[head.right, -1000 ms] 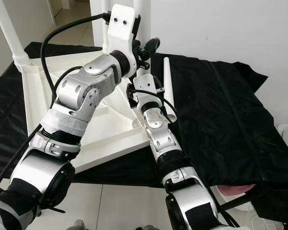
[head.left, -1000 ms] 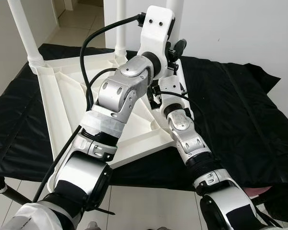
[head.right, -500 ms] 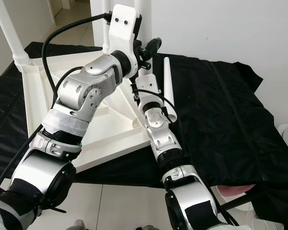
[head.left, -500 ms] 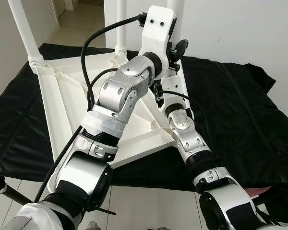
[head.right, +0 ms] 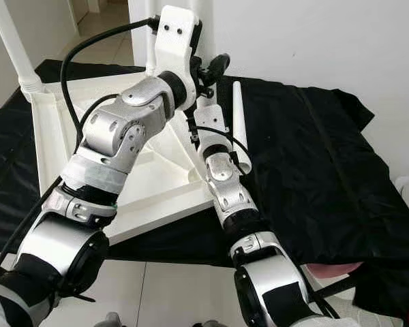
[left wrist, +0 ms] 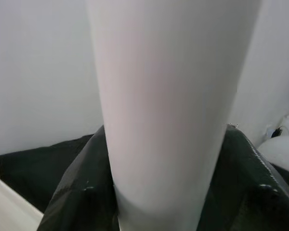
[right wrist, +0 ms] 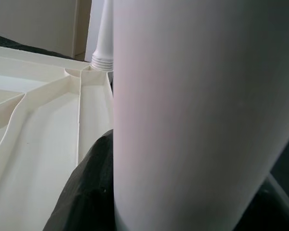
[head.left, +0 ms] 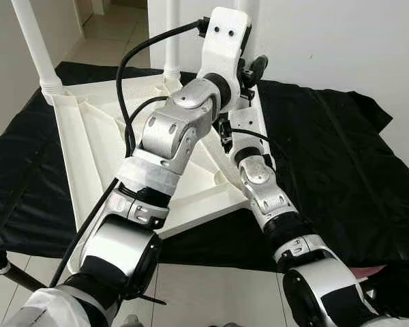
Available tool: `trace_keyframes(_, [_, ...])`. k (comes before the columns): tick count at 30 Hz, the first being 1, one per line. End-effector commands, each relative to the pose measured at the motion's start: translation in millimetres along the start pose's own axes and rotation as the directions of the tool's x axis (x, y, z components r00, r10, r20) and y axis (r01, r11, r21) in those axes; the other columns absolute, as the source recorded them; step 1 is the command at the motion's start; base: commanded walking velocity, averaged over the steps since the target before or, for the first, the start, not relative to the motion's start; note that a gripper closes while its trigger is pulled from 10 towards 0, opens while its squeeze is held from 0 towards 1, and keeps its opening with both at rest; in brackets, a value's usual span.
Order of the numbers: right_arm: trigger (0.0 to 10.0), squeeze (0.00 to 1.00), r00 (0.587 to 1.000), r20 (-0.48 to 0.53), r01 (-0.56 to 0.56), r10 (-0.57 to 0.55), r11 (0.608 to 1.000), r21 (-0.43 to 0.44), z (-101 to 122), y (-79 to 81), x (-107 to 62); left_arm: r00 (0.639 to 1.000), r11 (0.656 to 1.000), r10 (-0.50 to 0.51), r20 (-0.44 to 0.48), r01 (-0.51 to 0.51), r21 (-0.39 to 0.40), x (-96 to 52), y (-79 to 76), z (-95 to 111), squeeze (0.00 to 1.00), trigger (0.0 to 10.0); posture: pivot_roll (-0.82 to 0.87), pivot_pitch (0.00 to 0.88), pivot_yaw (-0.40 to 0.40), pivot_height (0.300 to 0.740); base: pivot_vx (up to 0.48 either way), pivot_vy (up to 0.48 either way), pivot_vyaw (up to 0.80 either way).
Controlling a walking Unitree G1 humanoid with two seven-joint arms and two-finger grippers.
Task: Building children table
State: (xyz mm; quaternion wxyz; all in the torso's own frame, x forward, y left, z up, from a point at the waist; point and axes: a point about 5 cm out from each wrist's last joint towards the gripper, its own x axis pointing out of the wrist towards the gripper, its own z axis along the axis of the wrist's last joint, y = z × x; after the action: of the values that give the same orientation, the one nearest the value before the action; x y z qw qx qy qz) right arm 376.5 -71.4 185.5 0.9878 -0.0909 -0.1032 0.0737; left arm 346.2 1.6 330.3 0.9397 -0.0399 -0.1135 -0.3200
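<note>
- Left eye view: the tabletop (head.left: 95,143) lies upside down on a black cloth (head.left: 341,170), ribs up. One leg (head.left: 33,42) stands in its far left corner and a second (head.left: 171,37) in the far corner behind the arms. The left arm reaches across the tabletop to a third leg (head.left: 251,15) upright at the right-hand corner; the right arm comes up along the tabletop's right edge to the same leg. The near corner overhangs the cloth's front edge, above tiled floor (head.left: 191,293). The cloth to the right lies open.
- Right eye view: a loose leg (head.right: 238,126) lies flat on the cloth just beside the tabletop's right edge, close along the right forearm. A wall (head.right: 327,41) stands close behind the cloth's far edge.
- Left wrist view: the left gripper (left wrist: 159,202) is clamped on the third leg, one black finger (left wrist: 72,197) on each side, touching it.
- Right wrist view: the right gripper (right wrist: 183,202) clasps that leg too, dark fingers (right wrist: 86,192) against it, the ribbed tabletop beside it.
</note>
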Motion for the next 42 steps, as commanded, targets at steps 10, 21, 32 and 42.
trace_keyframes(10, [10.0,0.00,0.998,-0.015,0.057,-0.056,0.997,0.061,-2,-8.6,0.5,0.996,0.996,-0.080,0.035,0.082,-0.042,-3.2,-10.5,6,0.00,10.0,0.07,0.000,-0.077,0.740,0.000,0.000,0.00])
trace_keyframes(21, [10.0,0.00,0.986,-0.051,0.167,-0.161,0.977,0.136,-11,-31.9,-4.8,0.995,0.994,-0.060,0.075,0.066,-0.084,-31.1,11.5,-9,0.00,10.0,0.07,0.000,-0.070,0.740,0.000,0.000,0.00])
trace_keyframes(32, [10.0,0.00,0.989,-0.015,0.149,-0.148,0.984,0.095,-26,-53.6,-28.9,1.000,0.998,0.023,-0.007,-0.023,-0.063,-62.1,35.8,-50,0.00,10.0,0.06,0.001,-0.079,0.740,0.000,0.000,0.00])
trace_keyframes(42, [10.0,0.00,0.997,0.005,0.074,-0.075,0.989,0.126,-32,-55.1,-49.4,1.000,1.000,-0.012,-0.019,0.012,0.010,-86.1,29.2,-79,0.00,10.0,0.05,0.000,-0.074,0.740,0.000,0.000,0.00])
